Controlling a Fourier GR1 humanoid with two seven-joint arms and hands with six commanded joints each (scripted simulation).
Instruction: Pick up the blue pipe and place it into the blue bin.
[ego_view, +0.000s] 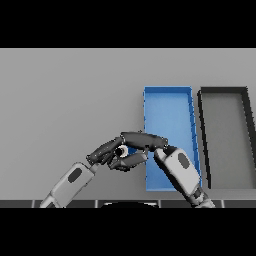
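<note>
Right now I see both dark hands meeting low in the head view, just left of the shallow blue rectangular bin (170, 112) on the flat grey surface (70, 100). My right hand (142, 141) reaches leftward from its white and grey forearm, which crosses over the bin's near end; its fingers are curled together, and a small patch of blue shows beneath them, which I take to be the blue pipe (132, 150), mostly hidden. I cannot tell for certain that the fingers are clamped on it. My left hand (107, 151) comes in from the lower left, its fingers bent and touching the right hand's; whether it grips anything I cannot tell. A dark grey rectangular bin (226, 140) sits just beside the blue one, on its right.
</note>
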